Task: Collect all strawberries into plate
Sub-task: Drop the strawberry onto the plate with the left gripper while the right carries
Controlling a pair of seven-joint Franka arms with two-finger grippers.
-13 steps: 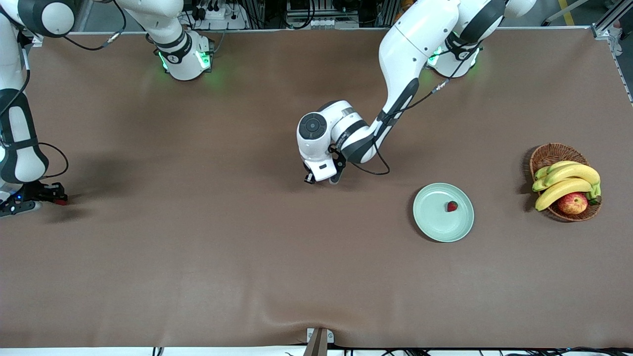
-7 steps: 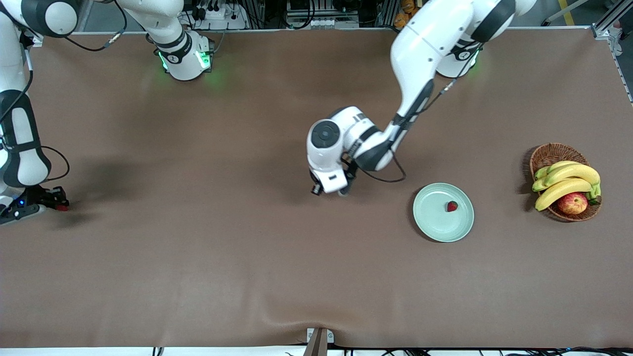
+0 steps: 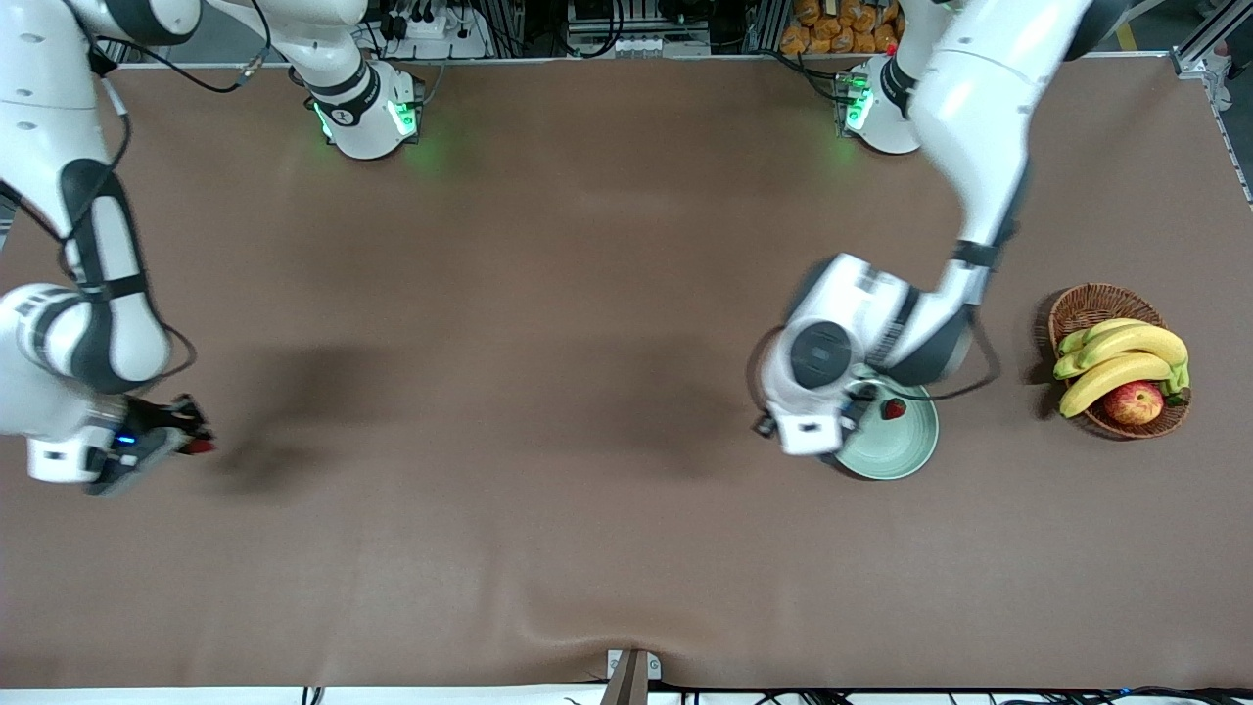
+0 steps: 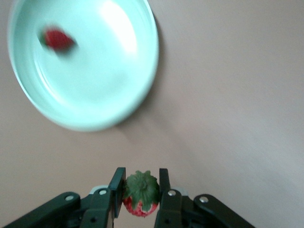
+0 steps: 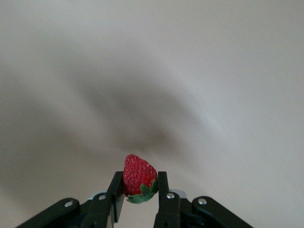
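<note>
Holding one strawberry (image 4: 140,194) each, left gripper (image 4: 139,190) over plate (image 3: 896,458) edge, right gripper (image 5: 140,192) clamping another strawberry (image 5: 139,178) above table (image 3: 548,294), third strawberry (image 3: 894,408) in plate

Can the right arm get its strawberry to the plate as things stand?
Probably not yet. The right gripper, shut on a strawberry, is over bare table at its own end. The left gripper, holding another strawberry, sits at the plate rim.

Plate (image 4: 85,116) glossy, smooth; table (image 3: 548,294) matt cloth; basket (image 3: 1087,305) wicker.
</note>
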